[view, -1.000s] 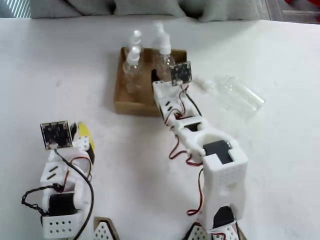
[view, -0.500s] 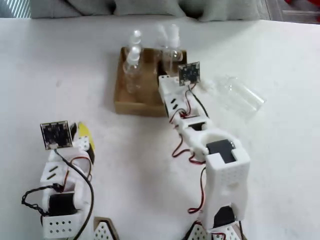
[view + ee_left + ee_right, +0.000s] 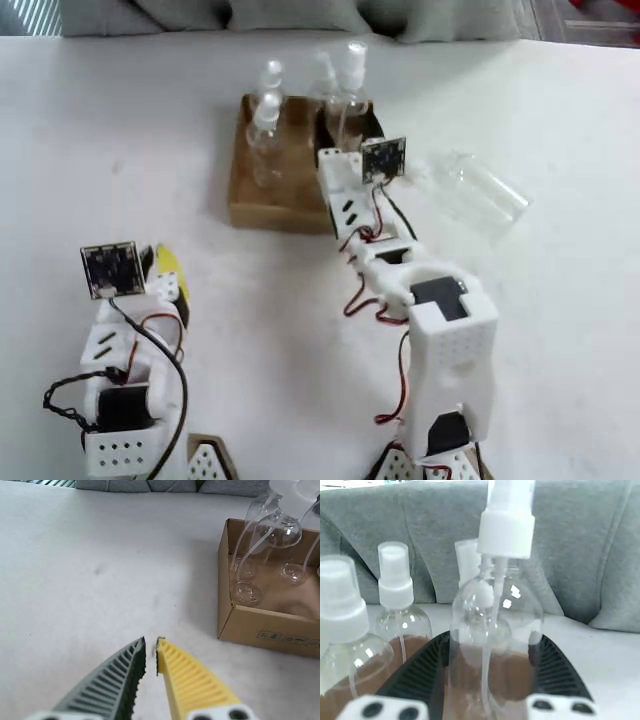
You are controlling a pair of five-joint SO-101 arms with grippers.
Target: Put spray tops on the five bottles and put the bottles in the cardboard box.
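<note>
Clear plastic spray bottles [image 3: 265, 130]: four upright in brown cardboard box [image 3: 260, 215], one clamped by right gripper [image 3: 492, 645]; fifth bottle [image 3: 475, 190] lies outside. Left gripper [image 3: 150, 642] near-closed, empty.

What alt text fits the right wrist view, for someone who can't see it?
The right gripper grips an upright clear plastic bottle with a white spray top between its black fingers. Three other capped bottles stand nearby, grey cushions behind.

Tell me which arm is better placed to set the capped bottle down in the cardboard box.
Right. The right gripper is shut on the bottle, held upright at the cardboard box beside the other bottles. The left gripper is empty over bare table, apart from the box.
</note>
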